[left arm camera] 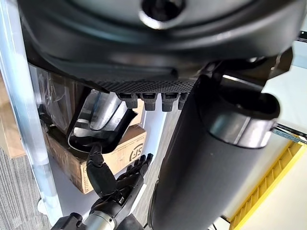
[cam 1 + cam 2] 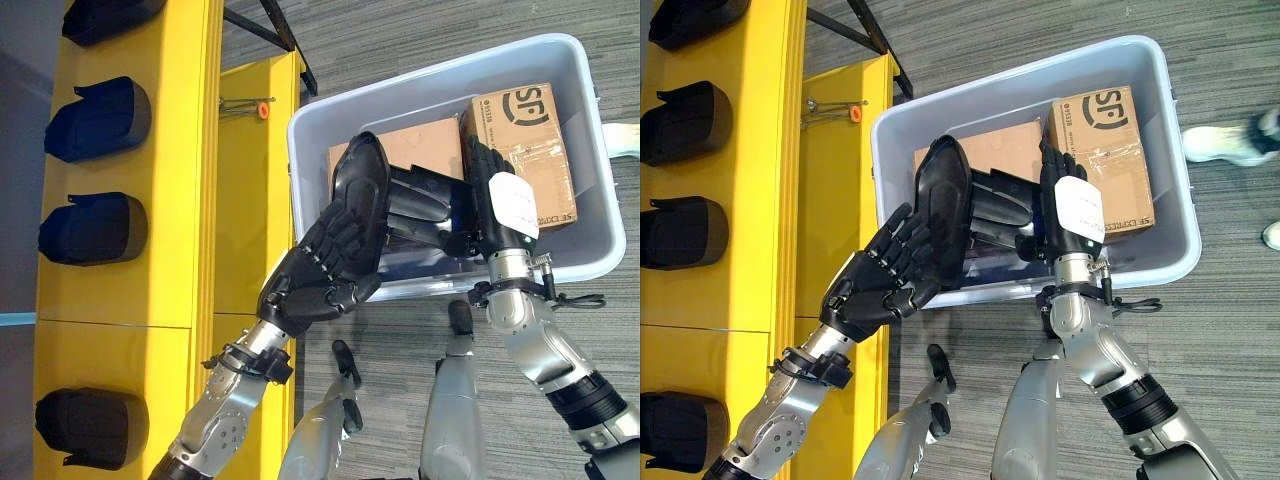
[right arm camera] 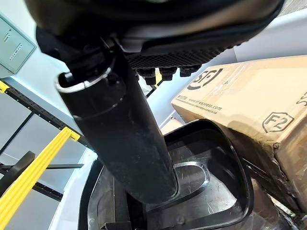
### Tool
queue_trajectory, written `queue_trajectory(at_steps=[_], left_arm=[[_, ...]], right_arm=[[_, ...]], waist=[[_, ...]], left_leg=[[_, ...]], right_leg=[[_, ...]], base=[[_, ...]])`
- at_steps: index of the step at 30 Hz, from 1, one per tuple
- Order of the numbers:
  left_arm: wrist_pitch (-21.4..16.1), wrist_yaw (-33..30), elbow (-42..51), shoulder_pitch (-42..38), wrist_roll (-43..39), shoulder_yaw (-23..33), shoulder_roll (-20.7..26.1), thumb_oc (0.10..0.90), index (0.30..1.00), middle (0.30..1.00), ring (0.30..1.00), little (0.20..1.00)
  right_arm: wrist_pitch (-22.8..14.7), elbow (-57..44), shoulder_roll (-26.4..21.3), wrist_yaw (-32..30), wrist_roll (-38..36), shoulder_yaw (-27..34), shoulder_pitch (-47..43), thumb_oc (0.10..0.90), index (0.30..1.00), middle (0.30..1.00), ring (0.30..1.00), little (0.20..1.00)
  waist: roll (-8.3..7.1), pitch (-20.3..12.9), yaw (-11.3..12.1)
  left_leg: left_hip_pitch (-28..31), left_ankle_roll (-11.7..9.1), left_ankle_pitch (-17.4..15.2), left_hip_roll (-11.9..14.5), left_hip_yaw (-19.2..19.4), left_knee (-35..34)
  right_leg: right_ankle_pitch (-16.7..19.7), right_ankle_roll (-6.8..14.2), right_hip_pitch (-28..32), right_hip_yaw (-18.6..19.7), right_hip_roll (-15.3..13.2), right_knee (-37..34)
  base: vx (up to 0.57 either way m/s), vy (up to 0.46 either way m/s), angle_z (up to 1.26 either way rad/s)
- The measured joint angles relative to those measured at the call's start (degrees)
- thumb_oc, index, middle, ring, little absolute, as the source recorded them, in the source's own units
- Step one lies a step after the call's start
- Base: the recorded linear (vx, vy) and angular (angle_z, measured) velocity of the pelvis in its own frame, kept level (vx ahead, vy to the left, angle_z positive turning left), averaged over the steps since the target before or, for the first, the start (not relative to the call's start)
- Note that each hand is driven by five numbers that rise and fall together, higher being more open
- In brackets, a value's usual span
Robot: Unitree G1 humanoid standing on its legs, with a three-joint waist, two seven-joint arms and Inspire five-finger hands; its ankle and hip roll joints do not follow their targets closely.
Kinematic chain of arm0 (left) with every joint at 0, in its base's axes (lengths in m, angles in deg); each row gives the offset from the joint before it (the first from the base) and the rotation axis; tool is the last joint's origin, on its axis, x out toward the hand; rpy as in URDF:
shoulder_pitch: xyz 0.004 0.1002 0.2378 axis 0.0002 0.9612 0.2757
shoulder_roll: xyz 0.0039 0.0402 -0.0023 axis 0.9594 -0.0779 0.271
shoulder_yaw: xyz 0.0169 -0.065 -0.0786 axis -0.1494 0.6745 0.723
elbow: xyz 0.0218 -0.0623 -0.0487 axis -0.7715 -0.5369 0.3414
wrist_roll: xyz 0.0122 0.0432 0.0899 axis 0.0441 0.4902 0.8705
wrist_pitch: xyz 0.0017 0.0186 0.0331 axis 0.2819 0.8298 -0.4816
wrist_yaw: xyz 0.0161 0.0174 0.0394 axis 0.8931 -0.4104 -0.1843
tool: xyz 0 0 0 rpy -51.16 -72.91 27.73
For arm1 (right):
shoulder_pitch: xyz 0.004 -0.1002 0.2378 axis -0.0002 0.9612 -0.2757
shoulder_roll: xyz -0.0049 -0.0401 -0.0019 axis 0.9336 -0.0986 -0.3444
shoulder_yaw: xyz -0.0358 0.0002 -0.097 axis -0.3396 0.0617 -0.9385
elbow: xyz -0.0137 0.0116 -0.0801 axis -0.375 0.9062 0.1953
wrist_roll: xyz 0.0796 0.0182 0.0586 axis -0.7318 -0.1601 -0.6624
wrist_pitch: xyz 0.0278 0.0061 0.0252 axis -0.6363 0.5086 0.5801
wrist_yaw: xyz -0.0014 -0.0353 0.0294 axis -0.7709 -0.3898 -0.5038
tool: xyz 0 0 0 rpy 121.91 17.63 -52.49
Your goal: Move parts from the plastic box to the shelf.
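a black moulded part (image 2: 365, 200) is held over the left end of the grey plastic box (image 2: 598, 215), clamped between both of the robot's hands. the part's broad, rounded shell end stands tilted over the box's left wall, its long axis running from that end toward the right and into the box, where its ribbed, narrower section meets the right hand (image 2: 495, 195). the left hand (image 2: 322, 262) presses against the outer face of the shell from below and to the left, fingers spread and nearly straight along the plastic, not curled round it. the right hand sits inside the box at the part's other end, a white label on its back; from here it cannot be told whether its fingers are wrapped round the part or merely laid against it.

behind the part, along the box's far wall, lie two brown cardboard cartons (image 2: 520, 150) — the larger at the right end, the other (image 2: 420, 145) partly hidden by the part.

to the left stands the yellow shelf (image 2: 185, 200), with dark parts (image 2: 95, 120) of the same kind seated in a row along its left side. a small tool with an orange tip (image 2: 262, 108) rests on the shelf's lower tier near its far edge. a person's shoe (image 2: 1230, 140) shows on the carpet beyond the box's right end.
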Motion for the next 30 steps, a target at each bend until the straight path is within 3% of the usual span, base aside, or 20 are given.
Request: queue_trajectory(at_steps=[5, 10, 12, 14, 16, 19, 20, 23, 25, 30], left_arm=[[0.01, 0.07, 0.02, -0.15, -0.03, 0.24, 0.01, 0.9, 1.0, 1.0, 1.0, 1.0], [0.77, 0.38, 0.16, 0.97, -0.09, 2.36, 0.08, 0.9, 1.0, 1.0, 1.0, 1.0], [0.77, 0.38, 0.35, 1.53, -0.1, 3.12, 0.13, 0.9, 1.0, 1.0, 1.0, 1.0], [0.88, 0.39, 0.36, 2.61, -0.17, 3.64, 0.15, 0.9, 1.0, 1.0, 1.0, 1.0], [1.05, 0.45, 0.46, 2.8, -0.17, 3.74, 0.15, 0.9, 1.0, 1.0, 1.0, 1.0], [1.3, 1.3, 0.83, 2.66, -0.23, 4.6, 0.32, 0.9, 1.0, 1.0, 1.0, 1.0], [1.29, 2.48, 1.22, 3.21, -0.33, 5.02, 1.23, 0.9, 1.0, 1.0, 1.0, 1.0], [1.32, 4.42, 1.36, 3.83, -1.61, 5.86, 2.91, 0.9, 1.0, 1.0, 1.0, 1.0], [1.3, 4.91, 1.37, 4.43, -2.17, 6.97, 3.2, 0.9, 1.0, 1.0, 1.0, 1.0], [1.3, 5.13, 1.38, 4.37, -2.21, 7.12, 5.06, 0.9, 1.0, 1.0, 1.0, 1.0]], right_arm=[[-4.17, -0.73, -1.97, 3.55, 4.45, -0.07, -0.1, 0.9, 1.0, 1.0, 1.0, 1.0], [-10.74, -5.85, -11.46, 6.26, 6.76, 2.62, -0.16, 0.9, 1.0, 1.0, 1.0, 1.0], [-12.07, -6.9, -11.84, 6.3, 6.83, 5.49, -0.25, 0.9, 1.0, 1.0, 1.0, 1.0], [-16.88, -9.7, -15.3, 9.18, 10.88, 10.82, -0.48, 0.9, 1.0, 1.0, 1.0, 1.0], [-19.89, -11.99, -17.31, 11.32, 12.76, 11.66, -2.52, 0.9, 1.0, 1.0, 1.0, 1.0], [-26.41, -16.26, -25.91, 18.76, 13.59, 11.77, -4.75, 0.9, 1.0, 1.0, 1.0, 1.0], [-30.88, -18.09, -32.17, 22.73, 13.44, 11.78, -4.89, 0.9, 1.0, 1.0, 1.0, 1.0], [-36.93, -18.22, -37.64, 26.85, 13.54, 11.87, -4.84, 0.9, 1.0, 1.0, 1.0, 1.0], [-38.24, -17.59, -40.32, 27.68, 13.52, 11.74, -4.63, 0.9, 1.0, 1.0, 1.0, 1.0], [-39.66, -17.65, -41.43, 27.45, 12.1, 12.01, -3.51, 0.9, 1.0, 1.0, 1.0, 1.0]], waist=[[-0.01, 0.0, 0.16], [-0.1, 0.06, 0.15], [-0.1, 0.06, 0.17], [-0.19, 0.12, 0.15], [-0.2, 0.11, -0.02], [-0.28, 0.16, 0.21], [-0.7, 0.45, 0.87], [-1.49, 0.97, 1.76], [-2.39, 1.55, 2.07], [-3.86, 2.02, 1.88]], left_leg=[[1.27, 0.04, -0.1, 0.39, -0.15, -0.03], [2.84, -0.35, -0.36, 1.49, -1.64, -0.05], [2.96, -0.46, -0.44, 1.84, -1.69, -0.05], [3.5, -0.67, -0.6, 2.08, -1.95, -0.05], [3.87, -0.66, -0.68, 2.52, -1.85, -0.05], [4.04, -0.83, -0.62, 3.06, -2.86, -0.04], [4.72, -0.84, -0.66, 3.75, -3.17, -0.03], [4.66, -1.18, -0.84, 4.85, -4.19, 0.05], [4.65, -1.19, -0.84, 5.22, -4.4, 0.12], [4.37, -1.96, -1.41, 6.29, -4.38, 0.81]], right_leg=[[0.79, 0.35, 2.63, -0.67, -0.01, -2.35], [1.75, -0.04, 6.99, -3.08, 0.66, -5.55], [1.87, -0.16, 7.43, -3.4, 0.89, -6.06], [2.43, -0.42, 8.66, -3.79, 1.37, -7.33], [2.7, -0.33, 9.35, -3.87, 1.52, -8.03], [3.16, -0.83, 10.81, -5.36, 1.95, -8.97], [3.08, -0.95, 11.96, -6.05, 2.61, -9.14], [2.61, -1.85, 12.52, -7.07, 3.6, -9.11], [2.53, -2.05, 12.53, -7.23, 4.08, -8.85], [1.91, -2.68, 12.14, -7.24, 5.06, -8.17]], base=[[0.0, -0.013, 0.01], [0.0, -0.063, 0.11], [0.0, -0.061, 0.03], [0.0, -0.057, -0.01], [0.0, -0.091, -0.04], [-0.01, -0.125, 0.13], [-0.04, -0.177, 0.2], [-0.05, -0.158, 0.09], [-0.04, -0.112, 0.01], [-0.06, -0.104, -0.04]])
